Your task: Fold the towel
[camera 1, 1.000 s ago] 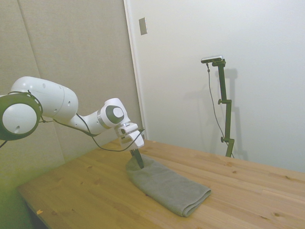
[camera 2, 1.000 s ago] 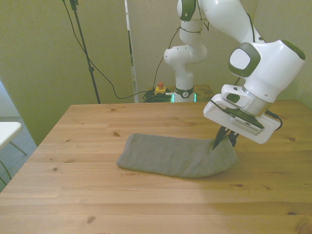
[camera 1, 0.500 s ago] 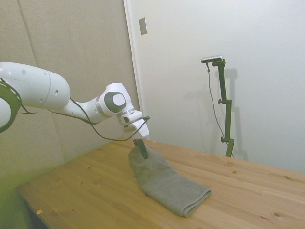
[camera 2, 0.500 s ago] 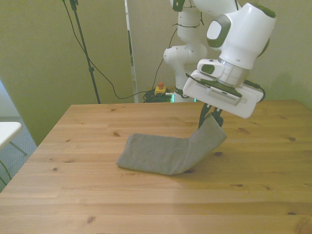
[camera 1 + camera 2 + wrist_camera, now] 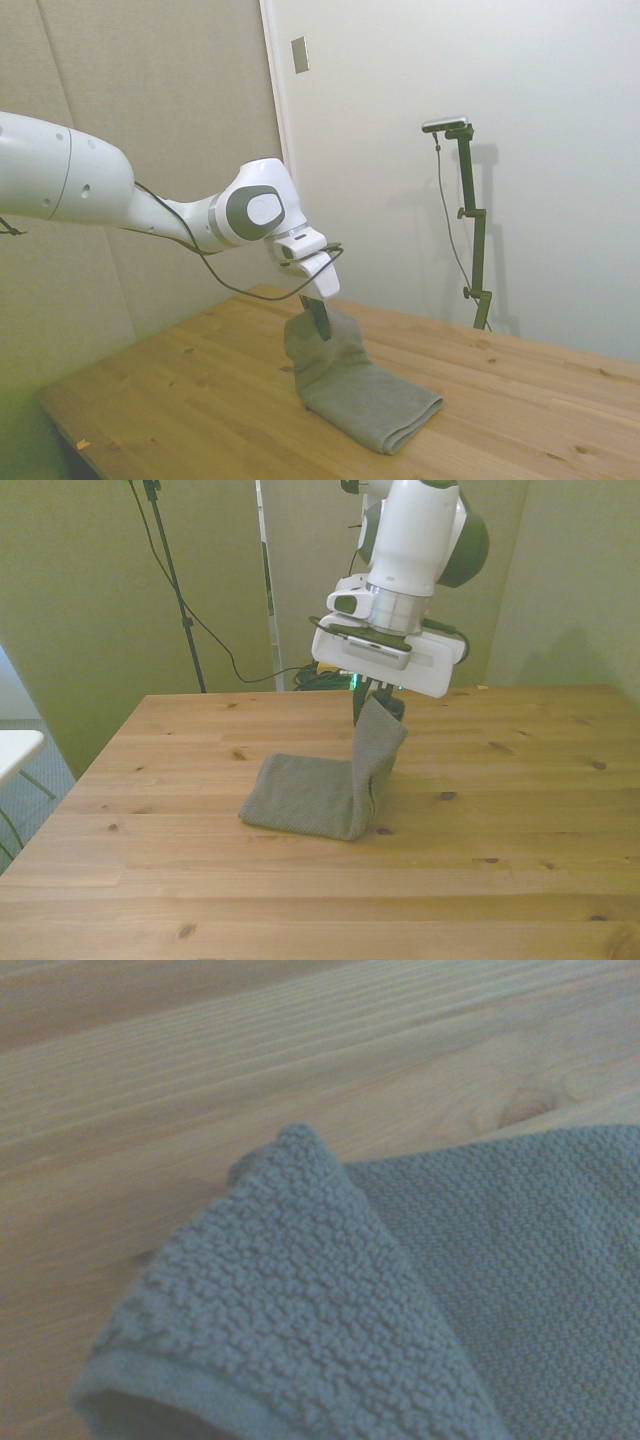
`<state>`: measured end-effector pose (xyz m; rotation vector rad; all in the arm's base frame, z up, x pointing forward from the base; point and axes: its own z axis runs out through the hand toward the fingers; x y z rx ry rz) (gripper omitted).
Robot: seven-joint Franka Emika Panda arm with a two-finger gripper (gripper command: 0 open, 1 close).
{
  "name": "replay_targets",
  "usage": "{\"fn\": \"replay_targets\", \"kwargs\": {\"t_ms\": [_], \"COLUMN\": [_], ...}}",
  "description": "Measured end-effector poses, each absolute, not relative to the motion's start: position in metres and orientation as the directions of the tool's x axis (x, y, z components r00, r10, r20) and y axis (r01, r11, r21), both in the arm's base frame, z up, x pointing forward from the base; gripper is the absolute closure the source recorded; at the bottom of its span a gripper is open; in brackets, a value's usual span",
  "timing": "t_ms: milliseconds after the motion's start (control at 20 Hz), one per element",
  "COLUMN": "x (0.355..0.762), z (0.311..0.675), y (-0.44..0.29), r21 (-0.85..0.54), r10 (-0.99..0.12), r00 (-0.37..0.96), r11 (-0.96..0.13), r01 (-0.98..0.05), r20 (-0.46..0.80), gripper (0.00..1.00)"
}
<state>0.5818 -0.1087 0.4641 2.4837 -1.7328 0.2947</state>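
A wooden table (image 5: 520, 820) fills the lower part of both wide views, with plain walls behind it. A white arm (image 5: 150, 205) reaches over it, its wrist tilted down toward the table top.

A grey towel (image 5: 310, 795) lies near the middle of the table, well clear of all four edges. Most of it rests flat on the wood as a thick, layered strip. One end is lifted off the table and stands almost upright, so the cloth makes an L shape: the flat part runs toward the front view's left, and the raised part climbs at the front view's right end of the strip. In the side view the raised end (image 5: 325, 345) stands at the strip's end nearer the arm.

The claw (image 5: 378, 702) is pressed together on the top edge of that raised end, pinching the cloth between its dark fingers (image 5: 318, 315).

The wrist view shows the towel (image 5: 330, 1330) from close by: nubbly terry loops, a hemmed edge curling over, and the table's (image 5: 200, 1070) bare grain beyond it.
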Motion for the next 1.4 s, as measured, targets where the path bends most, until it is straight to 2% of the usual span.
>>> {"fn": "replay_targets", "kwargs": {"t_ms": [450,500,700,900,1400], "x": [0.553,0.551,0.548,0.543,0.525], "z": [0.458,0.458,0.449,0.446,0.454], "y": [-0.204,-0.211,-0.219,-0.229,-0.262], "r21": [-0.072,-0.073,-0.092,-0.144,-0.188], "r10": [-0.954,-0.955,-0.957,-0.934,-0.926], "r00": [0.258,0.256,0.271,0.355,0.377], "r11": [-0.271,-0.269,-0.28,-0.357,-0.376], "r01": [-0.96,-0.96,-0.955,-0.923,-0.908], "r20": [0.152,0.149,0.105,0.043,0.032], "gripper": [1.0,0.0,0.0,0.0,0.0]}}
